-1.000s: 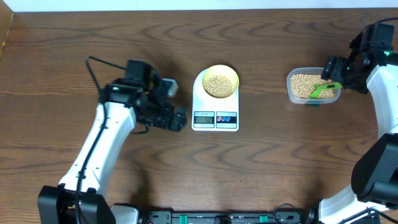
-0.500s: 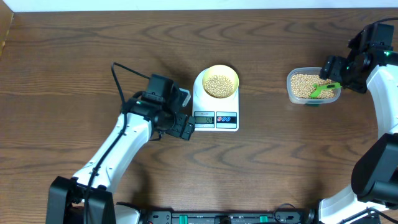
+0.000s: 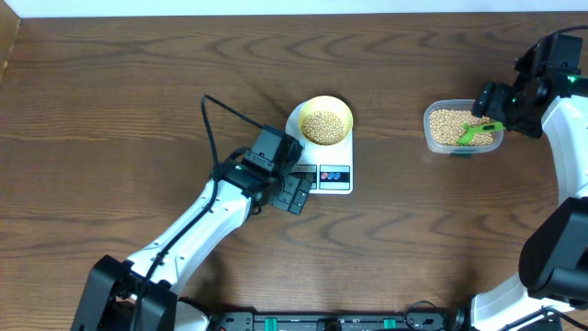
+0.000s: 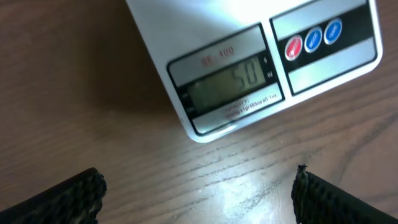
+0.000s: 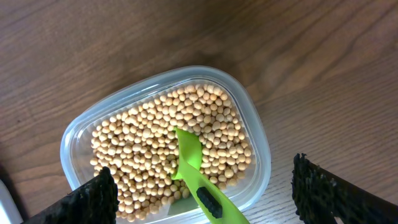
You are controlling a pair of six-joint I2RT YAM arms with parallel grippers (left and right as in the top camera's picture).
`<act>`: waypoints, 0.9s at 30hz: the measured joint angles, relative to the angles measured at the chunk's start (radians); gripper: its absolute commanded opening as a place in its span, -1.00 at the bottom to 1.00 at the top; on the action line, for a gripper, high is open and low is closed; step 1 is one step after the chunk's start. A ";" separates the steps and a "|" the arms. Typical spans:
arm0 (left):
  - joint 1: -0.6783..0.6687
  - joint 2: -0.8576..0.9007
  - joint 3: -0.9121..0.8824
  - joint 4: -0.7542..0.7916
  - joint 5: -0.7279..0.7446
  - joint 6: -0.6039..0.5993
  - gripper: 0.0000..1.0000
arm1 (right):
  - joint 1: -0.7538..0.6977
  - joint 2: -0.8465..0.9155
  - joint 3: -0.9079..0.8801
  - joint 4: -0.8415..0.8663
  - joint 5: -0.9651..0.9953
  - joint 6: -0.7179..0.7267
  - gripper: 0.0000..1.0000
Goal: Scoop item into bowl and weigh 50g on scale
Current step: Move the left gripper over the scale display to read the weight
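Observation:
The white scale [image 3: 335, 175] stands mid-table, and the pale yellow bowl [image 3: 347, 114] on its platform holds tan beans [image 3: 322, 127]. In the left wrist view the scale's display [image 4: 230, 84] reads 50. My left gripper [image 3: 296, 193] hovers open just in front of the scale's left front corner, with only bare wood between its fingers [image 4: 68, 199]. My right gripper [image 3: 496, 115] stands open above a clear container [image 3: 428, 129] of beans [image 5: 149, 143]. A green scoop [image 5: 193, 168] rests in the beans. Its handle passes between the wide-apart fingers [image 5: 323, 193], which do not touch it.
The left arm's black cable [image 3: 220, 119] loops over the table left of the scale. The right arm's white links [image 3: 565, 138] run along the right edge. A black rail [image 3: 322, 322] lies along the front edge.
My left arm has swung right, from well left of the scale to its front left corner, still open. The right arm, scoop and bowl have not moved.

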State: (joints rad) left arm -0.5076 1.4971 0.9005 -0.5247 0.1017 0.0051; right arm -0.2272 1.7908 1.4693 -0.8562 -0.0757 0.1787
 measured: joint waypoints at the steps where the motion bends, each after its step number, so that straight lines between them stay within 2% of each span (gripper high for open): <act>1: -0.006 0.007 -0.006 0.004 -0.001 0.002 0.96 | 0.000 0.000 0.000 0.000 0.000 0.000 0.77; 12: -0.072 0.063 -0.011 0.032 -0.003 0.084 0.96 | 0.000 0.000 0.000 0.000 0.000 0.000 0.79; 20: -0.072 0.063 -0.012 -0.006 0.000 0.273 0.96 | 0.000 0.000 0.000 0.000 0.000 0.000 0.79; 27: -0.072 0.063 -0.061 0.026 0.000 0.372 0.96 | 0.000 0.000 0.000 0.000 0.000 0.000 0.80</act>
State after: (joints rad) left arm -0.5797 1.5600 0.8391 -0.4984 0.1020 0.3775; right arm -0.2272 1.7905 1.4693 -0.8558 -0.0757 0.1787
